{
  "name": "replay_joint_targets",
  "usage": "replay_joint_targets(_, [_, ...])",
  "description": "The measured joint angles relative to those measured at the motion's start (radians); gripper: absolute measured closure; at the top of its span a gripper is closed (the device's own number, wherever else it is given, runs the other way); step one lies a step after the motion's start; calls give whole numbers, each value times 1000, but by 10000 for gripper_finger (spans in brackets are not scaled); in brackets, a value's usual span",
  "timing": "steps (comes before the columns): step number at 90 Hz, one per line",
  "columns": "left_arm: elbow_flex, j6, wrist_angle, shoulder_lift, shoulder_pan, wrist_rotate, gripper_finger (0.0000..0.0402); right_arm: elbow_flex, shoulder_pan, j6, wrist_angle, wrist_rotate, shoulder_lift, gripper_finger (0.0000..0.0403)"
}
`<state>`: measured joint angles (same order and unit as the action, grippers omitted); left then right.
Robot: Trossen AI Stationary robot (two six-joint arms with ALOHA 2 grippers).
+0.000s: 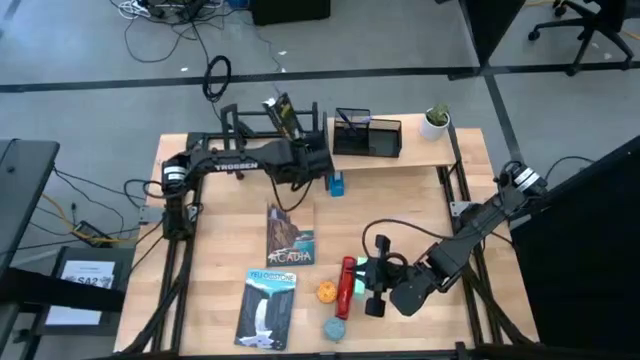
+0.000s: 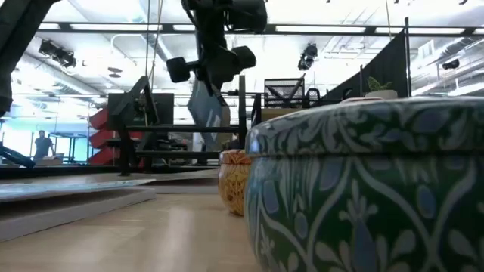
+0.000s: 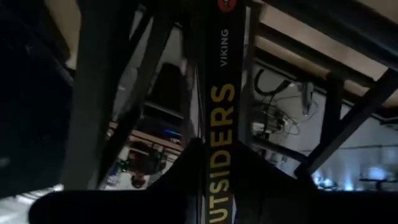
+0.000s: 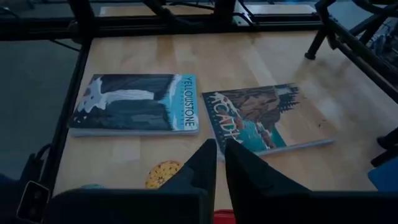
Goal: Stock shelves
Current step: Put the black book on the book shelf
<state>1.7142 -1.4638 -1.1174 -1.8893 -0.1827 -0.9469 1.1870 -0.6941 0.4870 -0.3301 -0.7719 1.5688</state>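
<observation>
Where books lie (image 1: 289, 238): wooden table (image 1: 210, 250).

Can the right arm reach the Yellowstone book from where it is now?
Probably yes. The right tool hovers just right of the Yellowstone book, with a small orange jar and a long red object between them. The book lies flat with nothing on it.

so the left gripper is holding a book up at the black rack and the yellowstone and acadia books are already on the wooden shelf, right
Not quite. The left gripper does hold a book at the black rack, but the Yellowstone book and the Acadia book lie flat on the table, not on the wooden shelf. The high view and right wrist view show it.
</observation>
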Motion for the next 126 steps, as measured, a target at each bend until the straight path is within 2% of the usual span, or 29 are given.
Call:
replay_joint_targets(21, [0, -234, 80, 0, 11, -17, 371, 0, 3, -11, 4, 0, 0, 396])
replay_joint_targets(30, [-1, -255, 158, 0, 11, -39, 371, 0, 4, -11, 6, 0, 0, 396])
replay_joint_targets(44, [-1, -316, 185, -8, 1, -25, 359, 0, 5, -11, 12, 0, 0, 396])
replay_joint_targets(65, [-2, -318, 182, -45, -14, -23, 355, 0, 6, -12, 21, -1, 0, 396])
replay_joint_targets(81, [-2, -322, 183, -78, -14, -70, 353, 0, 7, -17, 23, 0, 0, 396])
replay_joint_targets(126, [-2, -252, 186, -81, -15, -80, 341, 0, 7, -17, 23, 0, 0, 396])
